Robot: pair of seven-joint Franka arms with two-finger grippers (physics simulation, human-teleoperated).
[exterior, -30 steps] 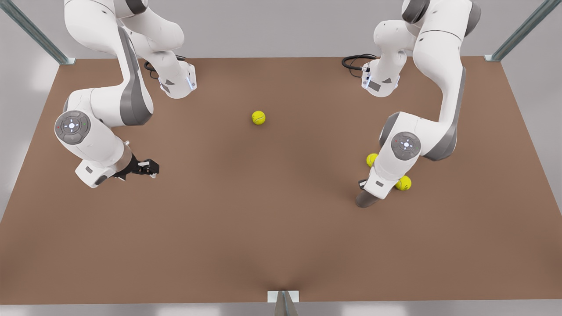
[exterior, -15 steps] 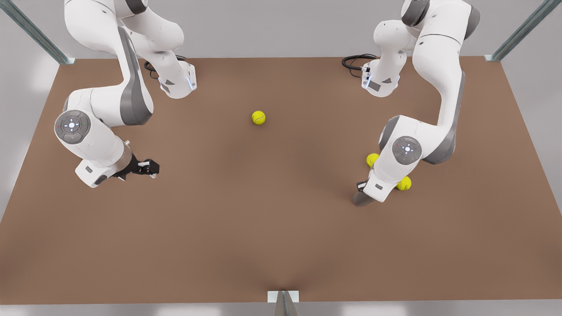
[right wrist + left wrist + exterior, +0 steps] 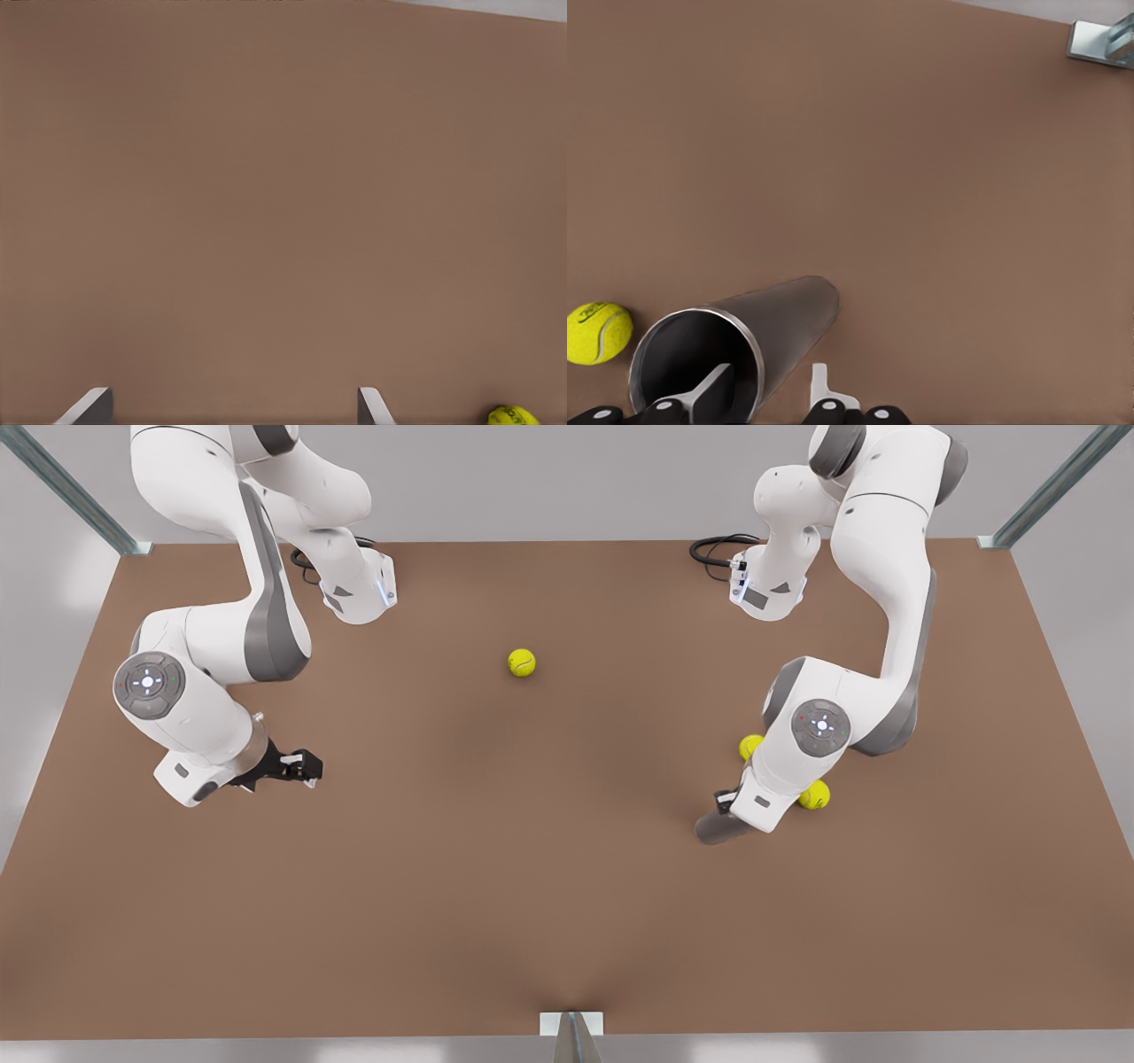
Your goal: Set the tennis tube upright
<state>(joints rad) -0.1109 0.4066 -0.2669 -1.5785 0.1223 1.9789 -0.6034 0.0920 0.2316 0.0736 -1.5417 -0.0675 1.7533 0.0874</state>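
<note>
Front view first: the tennis tube leans at a slant in the right half of the frame on the brown table, its grey end sticking out toward lower left from under the white wrist of the arm on the front view's right. Two tennis balls sit close by, one above the wrist and another just to its right; a third ball rests alone near the upper middle. The left wrist view shows the left gripper at the tube's open, silver-rimmed end, one finger inside the mouth and the other outside, with a gap between them. The right gripper, at the front view's left, hangs above bare table with its fingers spread apart.
</note>
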